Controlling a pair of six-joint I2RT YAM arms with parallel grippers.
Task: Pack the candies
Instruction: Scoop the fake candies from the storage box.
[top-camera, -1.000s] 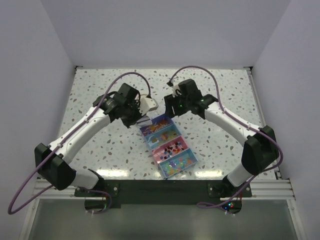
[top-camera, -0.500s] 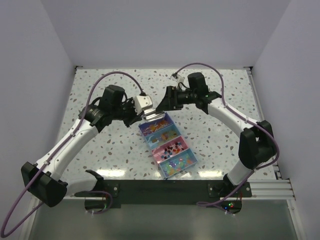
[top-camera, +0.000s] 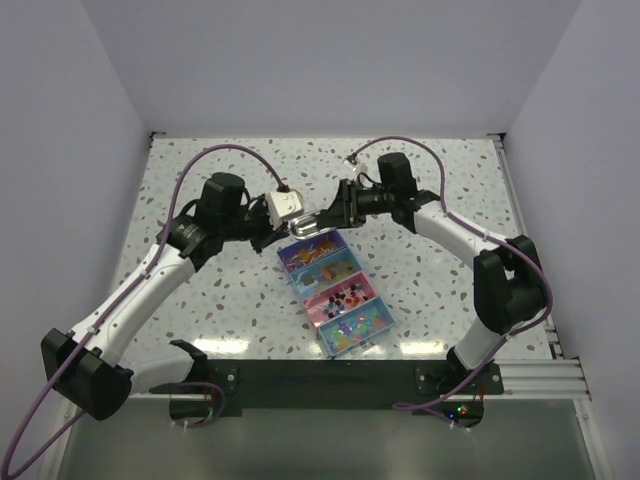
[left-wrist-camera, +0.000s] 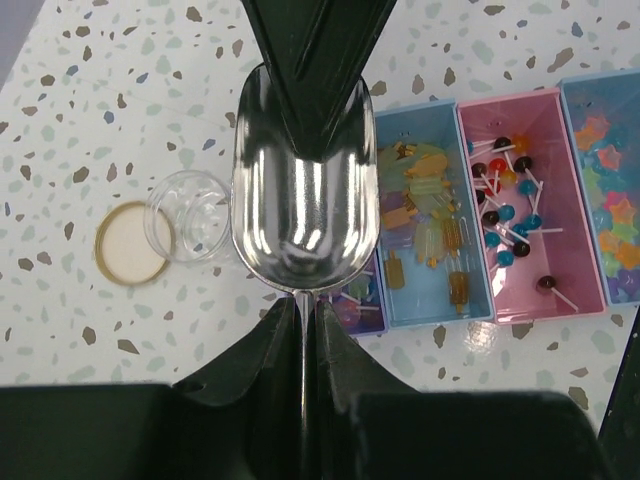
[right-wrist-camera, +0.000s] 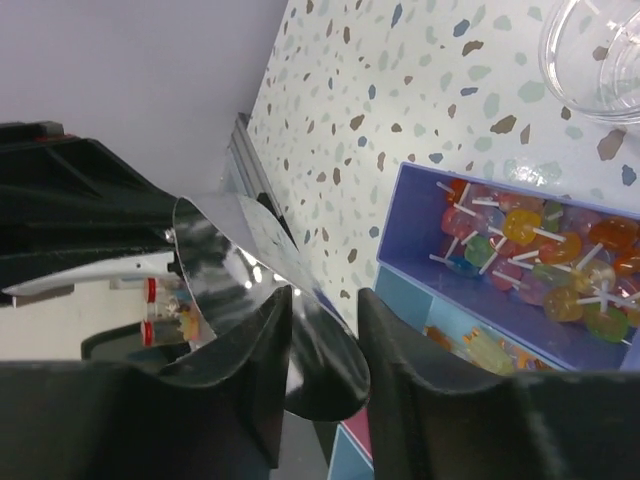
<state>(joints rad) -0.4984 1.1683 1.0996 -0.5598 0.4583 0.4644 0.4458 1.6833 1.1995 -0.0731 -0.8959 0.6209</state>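
Left claw (left-wrist-camera: 303, 310): pressed together on the thin handle of the metal scoop (left-wrist-camera: 305, 200).
Right claw (right-wrist-camera: 322, 330): fingers straddle the scoop's far rim; whether they pinch it cannot be told.
Candies (left-wrist-camera: 505, 215): lying in the box (left-wrist-camera: 440, 322) compartments, below and beside the scoop.
Hidden: the scoop covers most of the purple compartment; the end compartment is cut off by the frame.
Room: open jar (left-wrist-camera: 190, 215) and lid (left-wrist-camera: 128, 243) lie just beside each other near the box; the box reaches close to the front table (top-camera: 440, 260) edge.

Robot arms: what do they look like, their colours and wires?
The left arm and right arm have smooth white tube segments between chunky black joints, each trailed by a looping purple cable. The left gripper and right gripper are matte black with two blunt fingers.
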